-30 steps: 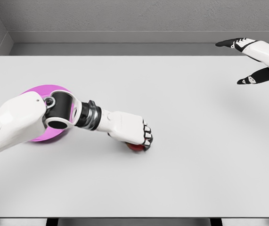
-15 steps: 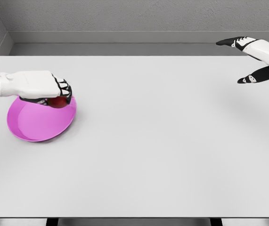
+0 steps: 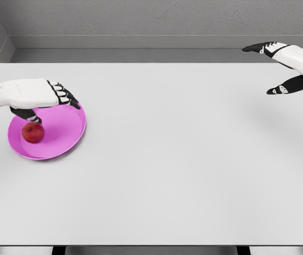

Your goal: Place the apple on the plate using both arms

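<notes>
A: Apple (image 3: 33, 132) status?

B: Dropped. Half a sec ago it was gripped in the left hand (image 3: 40, 95) over the plate (image 3: 66, 135); now it sits on the pink plate, left of center, w/ the fingers (image 3: 66, 95) spread and holding nothing, hovering just above it.

A: Right hand (image 3: 286, 66)?

B: Same spot as before, far right above the tabletop (image 3: 183, 159), fingers wide, empty. Well apart from everything.

A: So task's done?

B: Looks like it, tho only one arm did the placing. Apple seems settled, prob. won't roll off.
</notes>
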Tool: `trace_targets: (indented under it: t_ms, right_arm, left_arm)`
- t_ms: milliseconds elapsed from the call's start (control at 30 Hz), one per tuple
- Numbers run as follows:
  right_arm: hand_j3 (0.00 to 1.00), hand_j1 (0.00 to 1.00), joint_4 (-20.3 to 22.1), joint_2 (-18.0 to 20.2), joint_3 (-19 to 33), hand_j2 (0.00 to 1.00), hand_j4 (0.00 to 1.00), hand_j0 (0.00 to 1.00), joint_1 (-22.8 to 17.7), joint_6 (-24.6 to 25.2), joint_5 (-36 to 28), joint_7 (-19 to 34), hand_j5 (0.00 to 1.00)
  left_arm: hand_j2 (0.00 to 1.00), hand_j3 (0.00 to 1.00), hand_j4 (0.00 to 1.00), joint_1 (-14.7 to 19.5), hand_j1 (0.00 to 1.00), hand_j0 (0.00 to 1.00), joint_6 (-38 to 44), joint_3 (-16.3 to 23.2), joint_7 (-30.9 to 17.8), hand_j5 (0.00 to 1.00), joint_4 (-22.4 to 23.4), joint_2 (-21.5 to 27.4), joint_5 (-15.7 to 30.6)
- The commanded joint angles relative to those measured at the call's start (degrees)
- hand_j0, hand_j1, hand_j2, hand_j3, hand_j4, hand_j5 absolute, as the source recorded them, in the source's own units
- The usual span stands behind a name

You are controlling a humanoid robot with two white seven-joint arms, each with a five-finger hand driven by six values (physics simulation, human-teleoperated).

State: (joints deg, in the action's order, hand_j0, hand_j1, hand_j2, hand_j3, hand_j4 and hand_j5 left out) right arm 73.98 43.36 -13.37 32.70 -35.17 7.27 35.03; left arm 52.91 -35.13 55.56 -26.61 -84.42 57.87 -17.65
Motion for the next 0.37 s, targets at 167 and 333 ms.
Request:
trace_targets:
  t_ms: [167,333]
  right_arm:
    - [1.0,1.0,0.0,0.1,0.0,1.0,1.0,1.0,0.0,0.2,-0.4,0.0,1.0]
    - [1.0,1.0,0.1,0.1,0.0,1.0,1.0,1.0,0.1,0.2,-0.4,0.0,1.0]
  left_arm:
    - [1.0,1.0,1.0,0.5,1.0,1.0,0.1,-1.2,0.1,1.0,-1.2,-18.1,8.3]
    - [1.0,1.0,1.0,0.8,1.0,1.0,0.1,-1.2,0.1,1.0,-1.1,-18.3,8.2]
